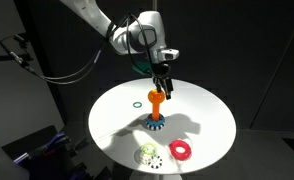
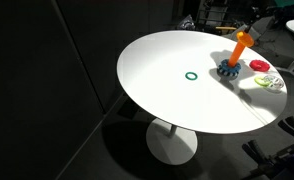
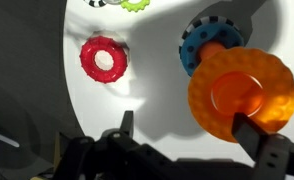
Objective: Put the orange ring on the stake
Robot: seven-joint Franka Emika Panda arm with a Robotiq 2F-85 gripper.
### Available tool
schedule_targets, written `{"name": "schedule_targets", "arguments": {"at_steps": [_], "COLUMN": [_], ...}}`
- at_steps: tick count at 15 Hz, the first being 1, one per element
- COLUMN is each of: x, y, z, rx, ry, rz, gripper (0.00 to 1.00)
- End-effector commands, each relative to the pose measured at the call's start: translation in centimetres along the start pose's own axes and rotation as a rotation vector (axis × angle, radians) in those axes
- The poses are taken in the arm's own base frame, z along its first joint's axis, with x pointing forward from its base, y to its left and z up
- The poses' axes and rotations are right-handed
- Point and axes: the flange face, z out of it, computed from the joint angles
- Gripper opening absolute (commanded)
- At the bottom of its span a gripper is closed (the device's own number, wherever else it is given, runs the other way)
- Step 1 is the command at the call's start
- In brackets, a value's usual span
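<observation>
The orange ring (image 1: pixel 155 97), a small yellow-orange plastic donut, sits in an exterior view at the top of the stake (image 1: pixel 155 113). The stake is a short orange peg rising from a dark blue toothed round base on the round white table (image 1: pixel 207 110). The black gripper (image 1: pixel 163 86) hangs right over the ring. A thin small green ring (image 1: pixel 137 103) lies beside the stake, and a larger red ring (image 1: pixel 181 150) and a small white and green piece (image 1: pixel 148 153) lie nearer the table's edge.

In an exterior view from farther off, the orange ring (image 2: pixel 244 40) shows above the stake's base (image 2: pixel 227 70). The green ring (image 2: pixel 191 75) lies apart on the table (image 2: pixel 167 60), and the red ring (image 2: pixel 258 66) lies just past the base. The gripper is too dark here to make out.

In the wrist view the orange ring (image 3: pixel 242 92) fills the right side, with the toothed blue base (image 3: pixel 199 50) behind it and the red ring (image 3: pixel 104 58) well to the left. The jaws stand wide apart. One finger (image 3: pixel 259 140) crosses the ring's lower rim, and the other points at bare table. Whether that finger touches the ring cannot be told.
</observation>
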Motion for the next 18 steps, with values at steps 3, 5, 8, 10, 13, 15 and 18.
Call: {"name": "schedule_targets", "arguments": {"at_steps": [3,5,8,10,13,15,18], "x": [-0.2,-0.2,-0.4,-0.4,-0.4,-0.6,-1.3], "y": [-1.2,-1.7,-2.2,-2.3,-2.3,-2.2,-2.1], "z": [-0.9,-0.7,-0.4,-0.2,0.0,-0.3,-0.7], "rx": [0.014,0.015,0.014,0.013,0.011,0.014,0.012], "ry": [-0.011,-0.014,-0.018,-0.022,-0.025,-0.033,-0.069], "rz": [-0.006,-0.014,-0.022,-0.025,-0.026,-0.040,-0.086], "gripper": [1.00,1.00,1.00,1.00,1.00,1.00,1.00]}}
